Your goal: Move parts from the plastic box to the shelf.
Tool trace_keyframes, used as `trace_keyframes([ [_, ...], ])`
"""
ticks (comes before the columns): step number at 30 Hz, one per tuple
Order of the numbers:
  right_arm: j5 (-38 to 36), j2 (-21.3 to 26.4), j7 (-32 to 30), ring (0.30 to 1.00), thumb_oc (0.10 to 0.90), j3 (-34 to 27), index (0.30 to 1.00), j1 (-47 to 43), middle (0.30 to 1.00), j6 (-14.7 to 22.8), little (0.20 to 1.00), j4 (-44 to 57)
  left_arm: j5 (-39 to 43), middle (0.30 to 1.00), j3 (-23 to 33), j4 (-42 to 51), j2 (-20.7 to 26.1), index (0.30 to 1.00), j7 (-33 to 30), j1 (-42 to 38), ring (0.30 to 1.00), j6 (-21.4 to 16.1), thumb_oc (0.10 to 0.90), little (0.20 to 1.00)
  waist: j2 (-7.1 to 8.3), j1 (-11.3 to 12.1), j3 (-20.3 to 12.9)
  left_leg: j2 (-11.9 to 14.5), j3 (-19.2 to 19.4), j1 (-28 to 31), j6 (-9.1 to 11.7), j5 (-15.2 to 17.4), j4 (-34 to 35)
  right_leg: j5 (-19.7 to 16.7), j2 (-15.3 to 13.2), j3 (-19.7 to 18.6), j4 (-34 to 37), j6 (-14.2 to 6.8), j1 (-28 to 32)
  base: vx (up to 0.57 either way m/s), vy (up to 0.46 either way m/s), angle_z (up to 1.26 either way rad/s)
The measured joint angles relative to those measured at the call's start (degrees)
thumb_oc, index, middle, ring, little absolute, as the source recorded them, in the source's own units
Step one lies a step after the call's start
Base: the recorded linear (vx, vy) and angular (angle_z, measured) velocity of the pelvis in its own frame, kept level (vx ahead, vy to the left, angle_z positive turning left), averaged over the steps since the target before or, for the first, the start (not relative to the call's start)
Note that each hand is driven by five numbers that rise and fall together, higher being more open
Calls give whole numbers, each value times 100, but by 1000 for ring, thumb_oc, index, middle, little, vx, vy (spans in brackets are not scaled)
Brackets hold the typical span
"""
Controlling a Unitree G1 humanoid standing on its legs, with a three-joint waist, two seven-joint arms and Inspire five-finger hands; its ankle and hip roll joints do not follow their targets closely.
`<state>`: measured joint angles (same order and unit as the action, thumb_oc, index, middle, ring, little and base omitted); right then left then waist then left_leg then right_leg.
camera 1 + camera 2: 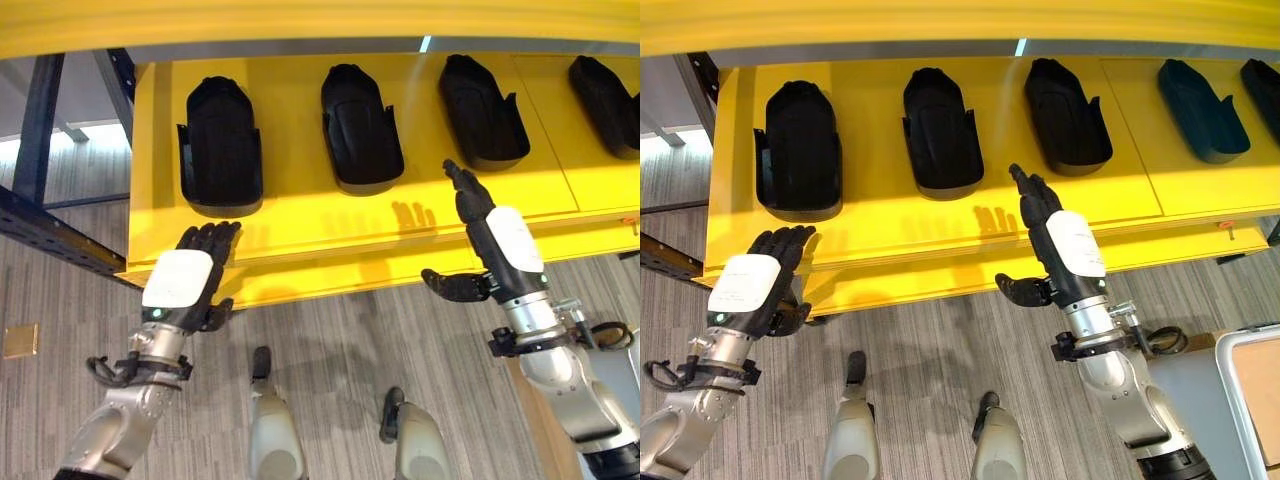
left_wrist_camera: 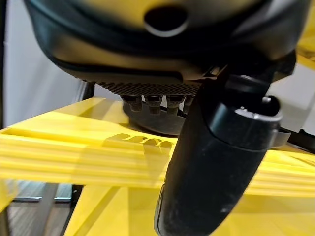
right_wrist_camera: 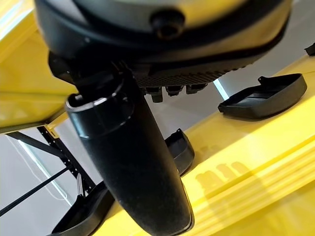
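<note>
Left hand (image 1: 188, 275): held empty at the front edge of the yellow shelf (image 1: 300, 215), fingers straight and relaxed, nothing gripped; judged to be a release posture.
Leftmost part (image 1: 220, 145): laid flat on the shelf just beyond the left hand's fingertips, so that it rests well behind the front lip.
Second part (image 1: 360, 128): set beside it with a gap, the row being kept evenly spaced.
Third part (image 1: 483, 112): placed near the right hand's fingertips, apart from them.
Right hand (image 1: 1060, 245): raised over the shelf edge, fingers extended, thumb spread sideways, nothing carried.
Fourth part (image 1: 1202, 112): laid further right, well apart.
Plastic box (image 1: 1252, 385): a pale corner, judged to be the box, is seen low at the right.
</note>
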<state>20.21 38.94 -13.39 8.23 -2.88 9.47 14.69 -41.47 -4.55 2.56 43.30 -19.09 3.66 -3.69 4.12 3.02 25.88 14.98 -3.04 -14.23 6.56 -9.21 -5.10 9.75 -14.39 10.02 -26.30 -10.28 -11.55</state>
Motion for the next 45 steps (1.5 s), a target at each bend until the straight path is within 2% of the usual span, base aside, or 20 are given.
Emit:
trace_keyframes([
  [5, -2, -4, 0, 1000, 900, 45, 1000, -14, 1000, -2, 1000, -168, -191, 1000, -117, -80, -112, 1000, -46, -36, 1000, 87, 900, 1000, 39, -29, -23, 4, 16, 1, 12, 9, -17, -1, 0, -15, 0, -1, -5, 0, 0, 0],
  [9, -5, -41, 0, 1000, 900, 59, 1000, -34, 1000, -7, 1000, -215, -205, 1000, -223, -498, -218, 1000, -67, -73, 1000, 172, 900, 1000, 82, -124, -49, 7, 29, 0, 26, 19, -44, -2, 1, -33, -5, -1, -8, 1, 2, -1],
  [14, -10, -41, 0, 1000, 900, 59, 1000, -35, 1000, -8, 1000, -218, -206, 1000, -255, -747, -419, 1000, -76, -290, 1000, 325, 900, 1000, 91, -126, -55, 18, 47, 5, 41, 31, -68, -7, 11, -60, -6, -1, -13, 1, 5, -2],
  [24, -15, -45, 0, 1000, 900, 89, 1000, -65, 1000, -9, 1000, -267, -207, 1000, -268, -1148, -425, 1000, -197, -619, 1000, 501, 900, 1000, 231, -134, -143, 48, 143, 15, 62, 46, -83, -42, 37, -149, 9, -1, -70, 2, 5, -4],
  [45, -20, -45, 0, 1000, 900, 199, 1000, -159, 1000, -14, 1000, -393, -205, 1000, -426, -1672, -534, 1000, -532, -981, 1000, 722, 900, 1000, 243, -147, -166, 88, 166, -8, 100, 76, -159, -72, 73, -200, 10, 10, -104, 1, 1, -1],
])
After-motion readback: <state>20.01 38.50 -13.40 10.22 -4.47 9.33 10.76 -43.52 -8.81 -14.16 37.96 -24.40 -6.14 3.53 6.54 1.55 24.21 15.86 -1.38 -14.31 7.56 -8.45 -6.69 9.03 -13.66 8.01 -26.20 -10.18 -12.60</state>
